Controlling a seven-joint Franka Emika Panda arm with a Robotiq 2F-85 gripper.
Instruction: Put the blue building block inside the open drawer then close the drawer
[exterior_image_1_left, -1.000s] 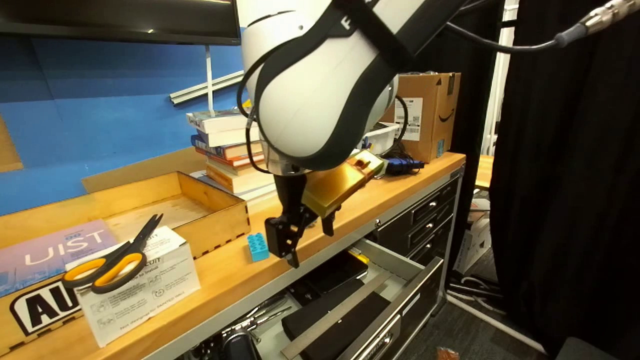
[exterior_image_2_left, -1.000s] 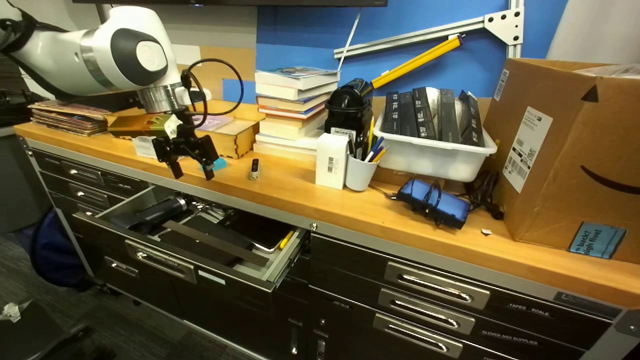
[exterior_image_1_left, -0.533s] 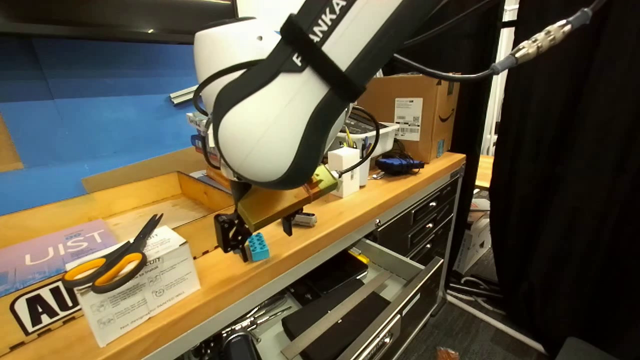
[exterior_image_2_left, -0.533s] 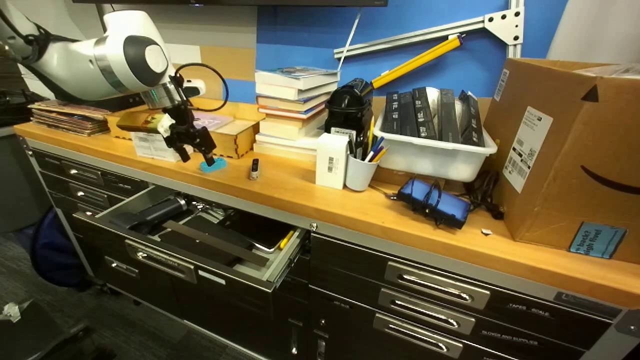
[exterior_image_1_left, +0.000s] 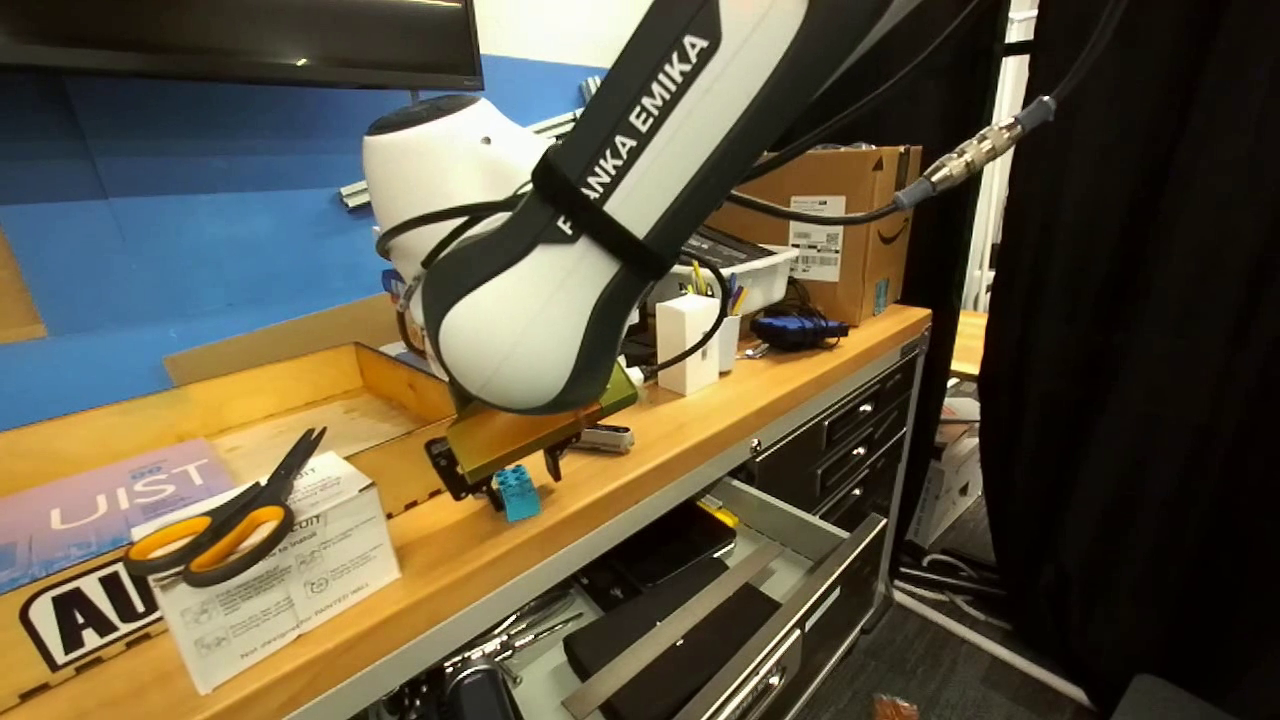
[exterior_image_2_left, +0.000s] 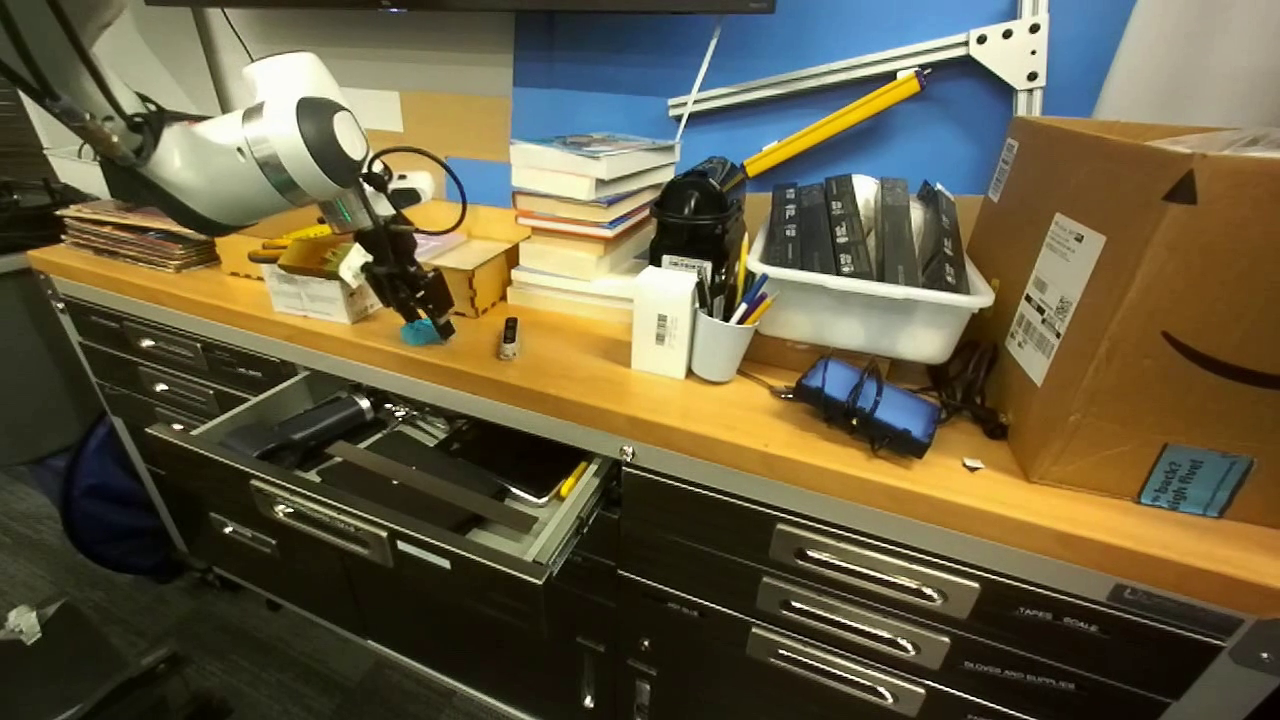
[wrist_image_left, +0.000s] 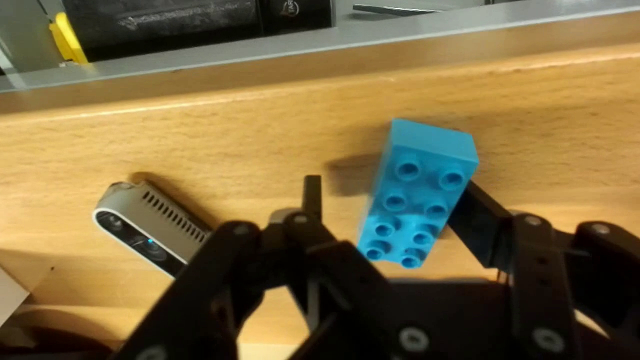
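The blue building block (wrist_image_left: 425, 185) lies on the wooden bench top, studs towards the wrist camera. In both exterior views my gripper (exterior_image_1_left: 525, 484) is low over it, hiding part of its top. The wrist view puts the block between the two fingers. My right-hand finger (wrist_image_left: 482, 225) there meets or nearly meets its side, while a gap of bare wood separates it from the left-hand finger (wrist_image_left: 312, 195). So the jaws stand part-way open, without a grip. Below the bench edge, the black drawer (exterior_image_2_left: 320, 522) is pulled out, with dark boxes and tools inside.
A small grey camera (wrist_image_left: 150, 225) lies beside the block. Scissors (exterior_image_1_left: 265, 495) rest on a white carton (exterior_image_1_left: 290, 600) near a wooden tray (exterior_image_1_left: 450, 450). Behind stand a stack of books (exterior_image_2_left: 590, 200), a white box (exterior_image_2_left: 660, 330) and a pen cup (exterior_image_2_left: 720, 345).
The gripper has come across and down from above the bench edge onto the block, and its fingers have drawn closer together. The block looks slightly turned. The drawer is unchanged.
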